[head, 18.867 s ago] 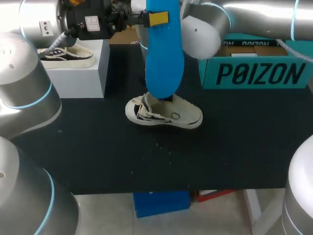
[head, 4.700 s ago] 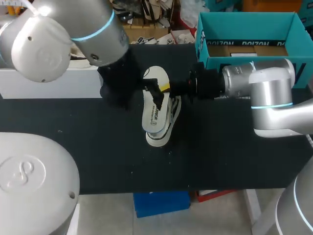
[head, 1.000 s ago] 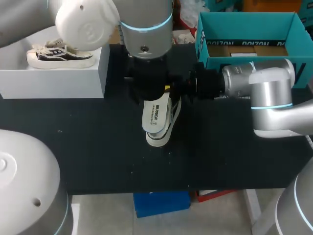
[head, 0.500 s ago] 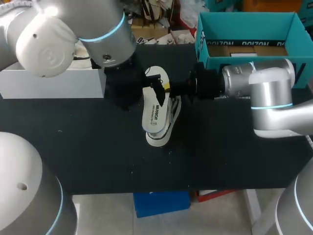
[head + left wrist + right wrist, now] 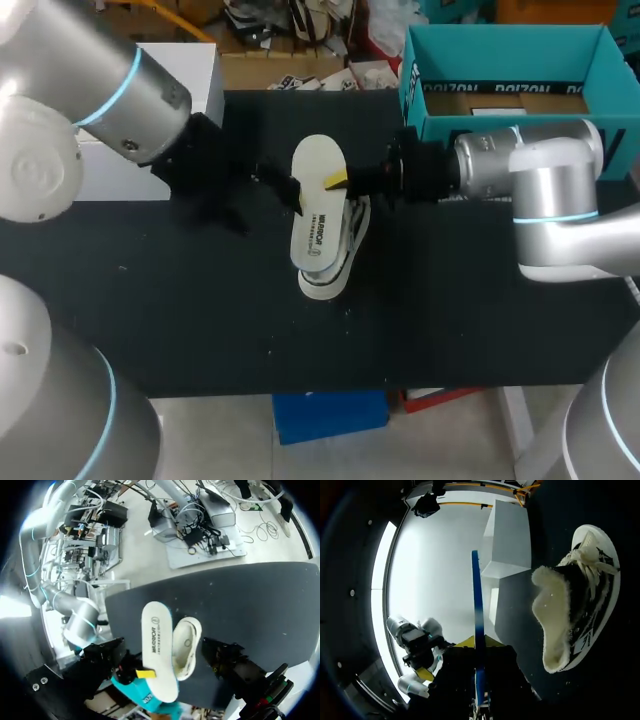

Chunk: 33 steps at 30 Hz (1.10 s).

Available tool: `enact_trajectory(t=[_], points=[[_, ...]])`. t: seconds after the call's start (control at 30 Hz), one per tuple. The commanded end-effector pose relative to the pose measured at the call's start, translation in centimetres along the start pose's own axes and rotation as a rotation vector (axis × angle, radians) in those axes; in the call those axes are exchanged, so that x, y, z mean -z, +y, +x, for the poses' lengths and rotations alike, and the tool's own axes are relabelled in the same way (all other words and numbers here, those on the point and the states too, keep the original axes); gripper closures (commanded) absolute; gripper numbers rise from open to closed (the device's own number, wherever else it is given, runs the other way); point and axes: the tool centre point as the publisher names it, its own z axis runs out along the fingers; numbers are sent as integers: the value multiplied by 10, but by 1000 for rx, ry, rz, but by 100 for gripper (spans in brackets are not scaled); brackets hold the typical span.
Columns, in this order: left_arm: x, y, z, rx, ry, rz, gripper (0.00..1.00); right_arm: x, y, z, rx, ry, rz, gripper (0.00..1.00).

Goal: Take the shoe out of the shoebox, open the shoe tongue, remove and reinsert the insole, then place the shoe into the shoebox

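**Shoe (image 5: 352, 232) out of shoebox (image 5: 505, 55), insole (image 5: 318, 200) clamped**

Shoe is upright on the table (image 5: 200, 300), near the shoebox's front corner but apart from it. Insole is pinched edge-on by the right gripper (image 5: 338, 180), held above the shoe. Left gripper (image 5: 285, 188) is parked beyond the shoe from the shoebox; it is open.

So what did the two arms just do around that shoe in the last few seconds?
The left gripper, which hung right over the shoe a second ago, has swung back toward its own side. The right gripper stays shut on the insole, held flat, white side up, above the shoe. Shoe, insole and shoebox have not moved.
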Motion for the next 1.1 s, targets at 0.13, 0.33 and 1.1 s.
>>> enact_trajectory(t=[0.13,0.33,1.1], points=[[-2,-5,9,38,-335,3,0,0,0,0,-1,-3,-1,100],[-6,0,22,158,-535,17,0,0,0,0,-1,-3,-1,100],[-21,13,30,161,-803,-32,0,0,0,0,-1,-3,-1,100]])
